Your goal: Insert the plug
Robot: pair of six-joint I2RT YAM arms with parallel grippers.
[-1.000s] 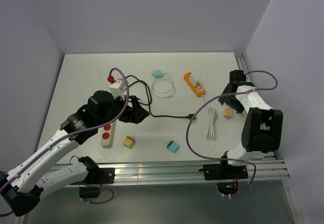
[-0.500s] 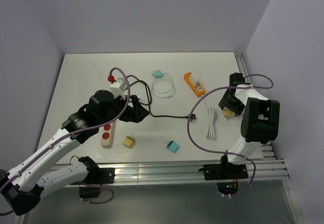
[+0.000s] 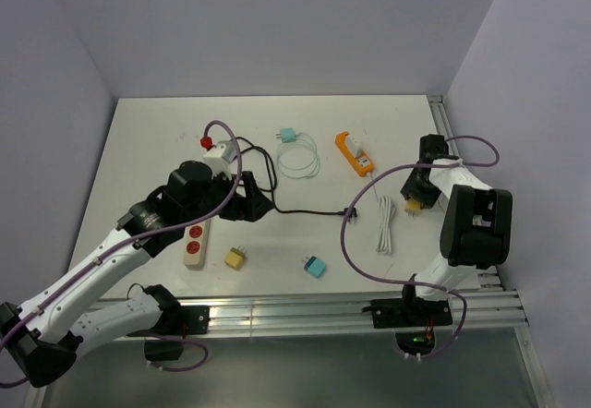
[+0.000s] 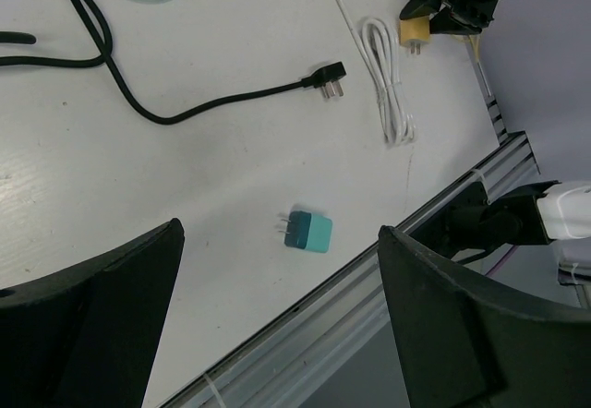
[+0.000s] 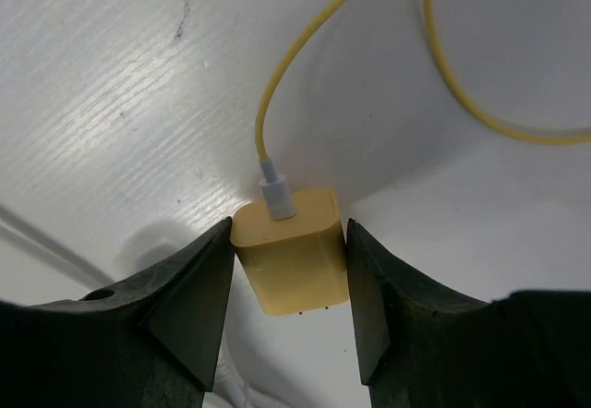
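Above the table (image 3: pixel 166 140), looking down: finding the right gripper (image 3: pixel 415 201) set low at the right-hand side, around the yellow plug (image 3: pixel 415 208), just right of the coiled white cable (image 3: pixel 385 225). Seeing the left gripper (image 3: pixel 251 201) hanging just right of the power strip (image 3: pixel 193 242), well apart from the yellow plug, with the black plug (image 3: pixel 349 212) on its cord lying between the two arms. Noting a yellow adapter (image 3: pixel 235 258) and a teal adapter (image 3: pixel 315 266) resting near the front edge.

Looking through the left wrist camera: showing jaws spread wide and holding nothing, hovering over the teal adapter and bare tabletop; catching the yellow plug at the top right, tucked between the other arm's dark fingers.

Looking through the right wrist camera: showing both fingers (image 5: pixel 185 306) pressing against opposite sides of the yellow plug and pinching it, with a yellow cable (image 5: pixel 305 48) entering its top face through a small white connector and curving away across the white surface.
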